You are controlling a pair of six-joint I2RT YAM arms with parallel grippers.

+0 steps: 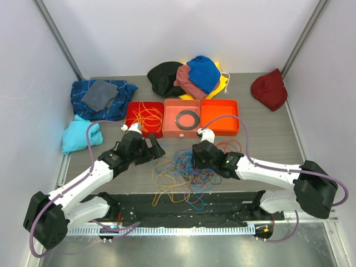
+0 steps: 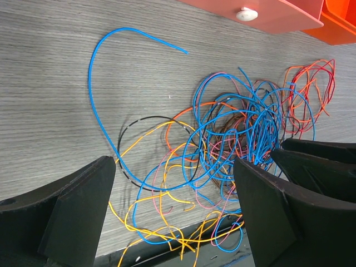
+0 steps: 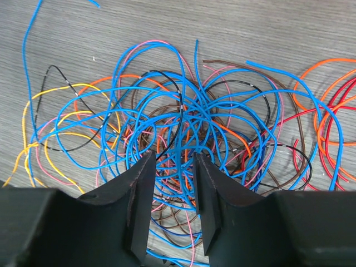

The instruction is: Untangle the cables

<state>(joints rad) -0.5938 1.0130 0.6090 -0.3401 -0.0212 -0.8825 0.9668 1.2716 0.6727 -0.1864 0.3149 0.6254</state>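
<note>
Left fingers (image 2: pixel 78 206) spread wide, angled over the cables (image 2: pixel 233 133); right fingers (image 3: pixel 139 206) half-closed astride them, gap showing.

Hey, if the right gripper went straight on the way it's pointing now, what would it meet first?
The cables: their dense blue knot lies just ahead, between the fingers of the right gripper, seemingly very close, though depth is unclear.

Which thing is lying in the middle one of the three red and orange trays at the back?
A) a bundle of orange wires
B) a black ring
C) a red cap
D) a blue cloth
B: from above, a black ring lies in the middle tray; the orange wires fill the left tray.
</note>
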